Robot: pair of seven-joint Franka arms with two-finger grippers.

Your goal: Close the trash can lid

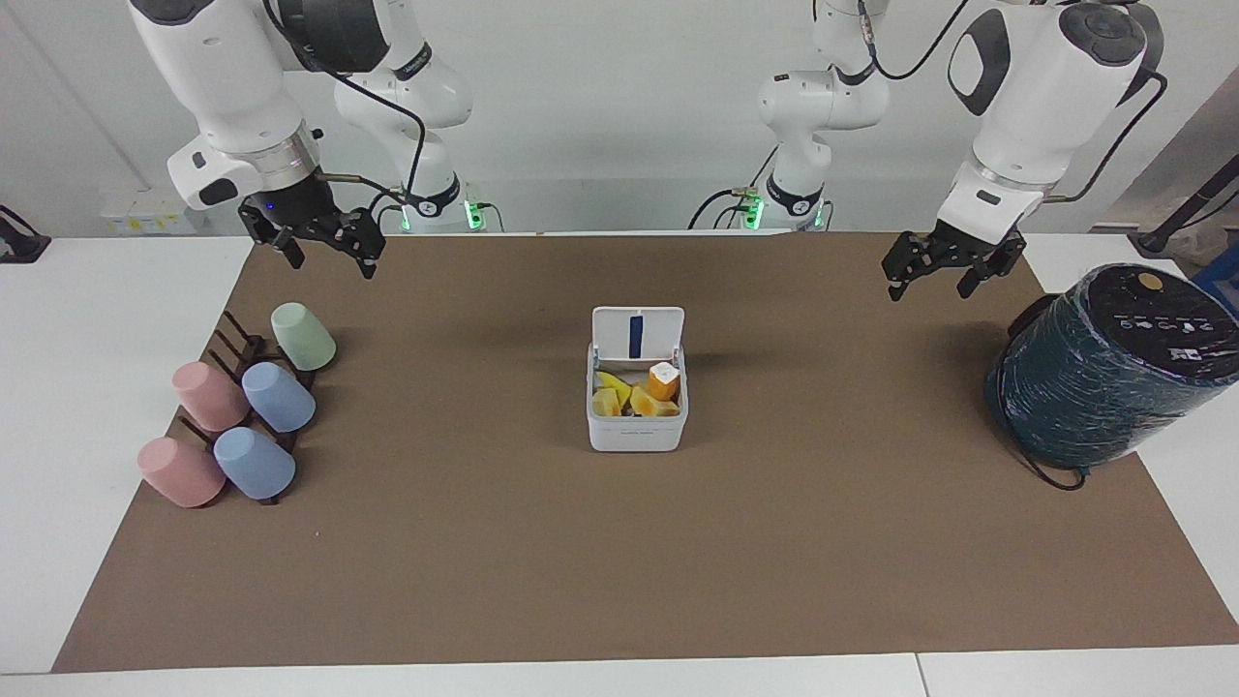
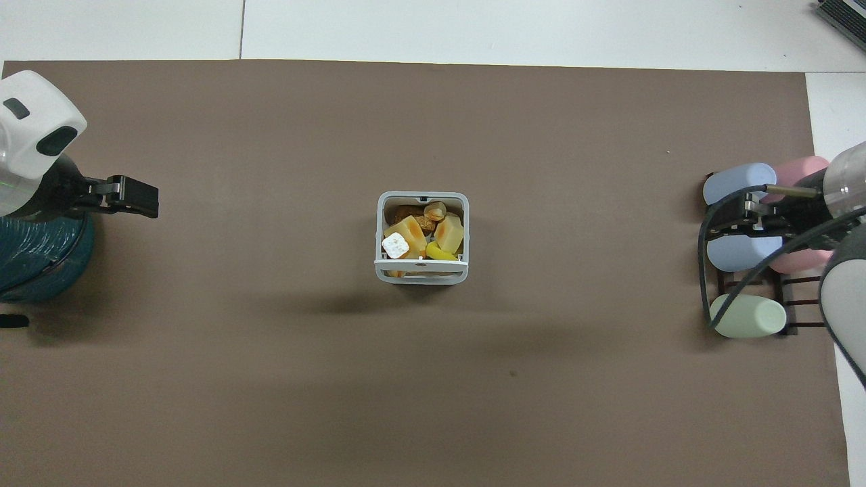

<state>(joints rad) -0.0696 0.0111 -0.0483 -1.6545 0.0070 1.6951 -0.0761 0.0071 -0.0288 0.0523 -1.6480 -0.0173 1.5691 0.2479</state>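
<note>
the trash can [image 1: 636, 411] sits mid-mat with its lid [image 1: 637, 334] upright on the edge near me, about midway between my spread left gripper [image 1: 942, 273] and spread right gripper [image 1: 324, 249], both hanging well apart from it.

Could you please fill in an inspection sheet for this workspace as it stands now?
Surface: brown mat on a white table.
Job's things: trash can mid-mat, lid upright and open, food pieces inside.
Clutter: five cups on a rack at the right arm's end; teal wrapped cylinder at the left arm's end.
Grippers: left claw up near the cylinder, right claw up over the rack's end; both wait.
Cables: black cables along both arms.
Surroundings: plain white wall.
</note>
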